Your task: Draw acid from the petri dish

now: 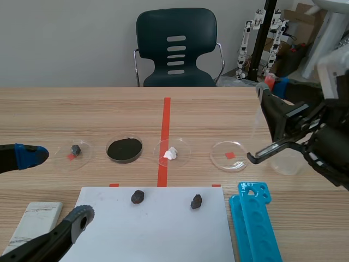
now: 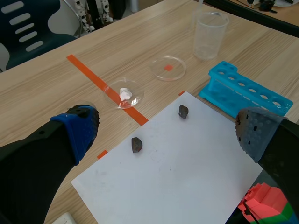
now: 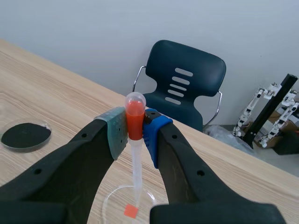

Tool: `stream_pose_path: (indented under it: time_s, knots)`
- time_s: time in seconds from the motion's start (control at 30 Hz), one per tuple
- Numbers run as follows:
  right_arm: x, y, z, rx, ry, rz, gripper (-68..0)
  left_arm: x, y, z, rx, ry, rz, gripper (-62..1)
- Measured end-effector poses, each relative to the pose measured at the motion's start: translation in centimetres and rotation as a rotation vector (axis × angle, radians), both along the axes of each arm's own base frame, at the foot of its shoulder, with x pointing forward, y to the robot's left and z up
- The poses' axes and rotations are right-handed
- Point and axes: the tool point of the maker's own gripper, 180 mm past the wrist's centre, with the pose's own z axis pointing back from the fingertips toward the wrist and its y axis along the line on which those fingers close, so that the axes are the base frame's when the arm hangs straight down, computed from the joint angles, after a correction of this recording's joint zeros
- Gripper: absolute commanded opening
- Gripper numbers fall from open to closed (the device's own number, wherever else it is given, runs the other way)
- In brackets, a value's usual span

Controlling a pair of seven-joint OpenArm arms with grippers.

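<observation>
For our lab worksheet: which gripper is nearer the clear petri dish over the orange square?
Right. The right gripper hangs above the petri dish, its dropper pointing down at it; the left gripper is open, far off across the white paper.

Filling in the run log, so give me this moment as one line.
right gripper: shut on pipette | pipette tip: over clear petri dish | left gripper: open, above paper

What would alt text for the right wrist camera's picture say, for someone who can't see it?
The right gripper is shut on the red bulb of a pipette whose tip points down over a clear petri dish. A dish of black powder lies farther off.
</observation>
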Motion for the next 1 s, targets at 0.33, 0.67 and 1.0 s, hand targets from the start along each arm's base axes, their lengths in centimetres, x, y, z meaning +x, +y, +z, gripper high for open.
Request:
stream_pose_path:
  time_s: [0.33, 0.67, 1.0]
  knots:
    - [-6.4, 0.9, 1.2, 0.069, 0.101, 0.020, -57.9, 0.0, 0.0, 0.0, 0.000, 0.000, 0.000, 0.6]
    - [-9.8, 1.7, 1.3, 0.144, 0.208, 0.028, -57.9, 0.0, 0.0, 0.0, 0.000, 0.000, 0.000, 0.6]
    - [-11.2, 1.8, 1.2, 0.175, 0.223, 0.033, -57.9, 0.0, 0.0, 0.0, 0.000, 0.000, 0.000, 0.6]
